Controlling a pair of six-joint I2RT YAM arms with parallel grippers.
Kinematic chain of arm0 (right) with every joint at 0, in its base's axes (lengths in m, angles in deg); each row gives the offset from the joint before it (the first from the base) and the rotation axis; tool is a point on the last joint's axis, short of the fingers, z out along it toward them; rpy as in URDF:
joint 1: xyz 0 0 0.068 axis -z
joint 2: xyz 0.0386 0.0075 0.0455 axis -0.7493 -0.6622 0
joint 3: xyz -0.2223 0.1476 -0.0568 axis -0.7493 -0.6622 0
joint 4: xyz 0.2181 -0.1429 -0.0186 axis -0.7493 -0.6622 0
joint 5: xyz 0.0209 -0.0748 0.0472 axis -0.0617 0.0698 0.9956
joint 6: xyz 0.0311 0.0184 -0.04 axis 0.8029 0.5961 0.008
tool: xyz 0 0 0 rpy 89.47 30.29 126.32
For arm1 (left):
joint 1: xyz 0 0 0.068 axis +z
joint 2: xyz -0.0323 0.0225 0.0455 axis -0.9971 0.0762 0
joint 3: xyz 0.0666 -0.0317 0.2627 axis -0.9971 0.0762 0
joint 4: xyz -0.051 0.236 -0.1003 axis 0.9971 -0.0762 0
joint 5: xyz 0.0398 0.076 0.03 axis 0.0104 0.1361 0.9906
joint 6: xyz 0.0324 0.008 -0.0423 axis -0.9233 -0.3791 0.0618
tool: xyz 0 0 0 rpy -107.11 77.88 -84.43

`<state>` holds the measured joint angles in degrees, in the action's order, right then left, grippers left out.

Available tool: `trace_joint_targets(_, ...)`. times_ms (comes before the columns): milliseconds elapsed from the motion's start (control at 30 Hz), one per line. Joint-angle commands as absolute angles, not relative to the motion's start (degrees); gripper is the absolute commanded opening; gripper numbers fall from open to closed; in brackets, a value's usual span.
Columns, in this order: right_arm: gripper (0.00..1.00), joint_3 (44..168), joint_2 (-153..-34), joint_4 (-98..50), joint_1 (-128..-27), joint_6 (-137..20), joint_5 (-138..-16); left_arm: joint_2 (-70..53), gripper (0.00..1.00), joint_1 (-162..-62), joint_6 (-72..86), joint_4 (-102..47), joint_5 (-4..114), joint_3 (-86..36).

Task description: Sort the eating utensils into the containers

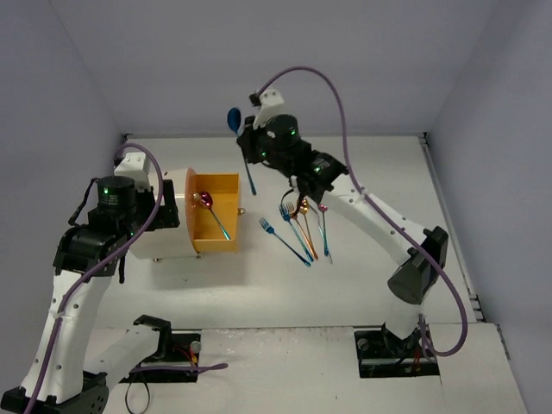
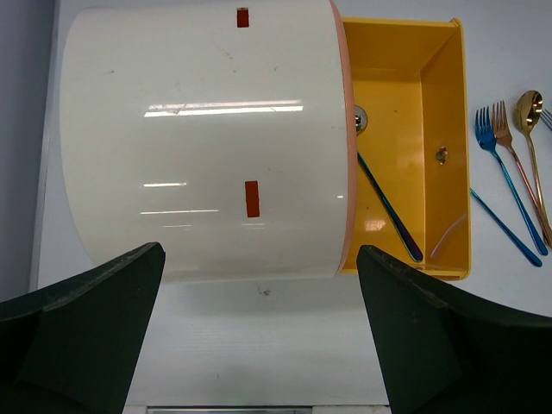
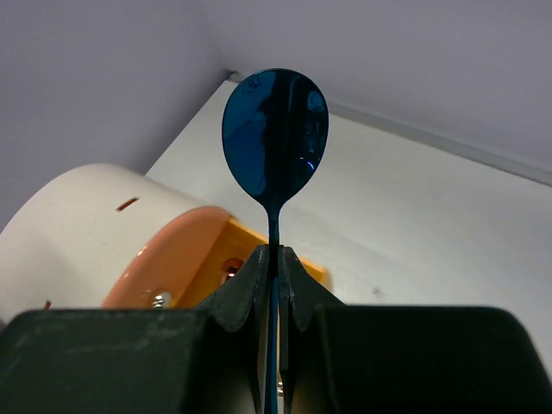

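Observation:
My right gripper [image 3: 274, 259] is shut on the thin handle of a blue spoon [image 3: 276, 129], which stands upright with its bowl up. In the top view this blue spoon [image 1: 234, 120] hangs in the air behind the open orange drawer [image 1: 226, 183]. A purple spoon [image 1: 207, 203] lies inside that drawer. Several forks and spoons [image 1: 304, 228] lie in a bunch on the table right of the drawer, a blue fork [image 1: 283, 240] nearest to it. My left gripper [image 2: 259, 336] is open above the cream cabinet [image 2: 198, 138], holding nothing.
The drum-shaped cabinet [image 1: 164, 233] lies under my left arm. Its drawer [image 2: 435, 95] juts to the right, with a spoon [image 2: 388, 207] in it. A blue fork [image 2: 509, 190], a gold fork [image 2: 516, 159] and a gold spoon [image 2: 528, 108] lie beyond it.

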<state>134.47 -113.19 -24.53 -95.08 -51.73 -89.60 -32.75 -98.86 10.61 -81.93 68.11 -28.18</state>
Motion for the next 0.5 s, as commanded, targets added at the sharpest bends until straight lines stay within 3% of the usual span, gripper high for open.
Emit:
trace_joint_targets(0, 0.0, 137.22, -119.0, -19.04, -98.15, -50.57, -87.77, -34.1, 0.93, -99.17, 12.03, -81.24, 69.81, -30.63)
trace_joint_targets(467, 0.0, 135.99, -125.71, -13.59, -101.97, -43.45, -90.01, -36.41, 0.93, -99.17, 13.68, -82.34, 69.51, -29.07)
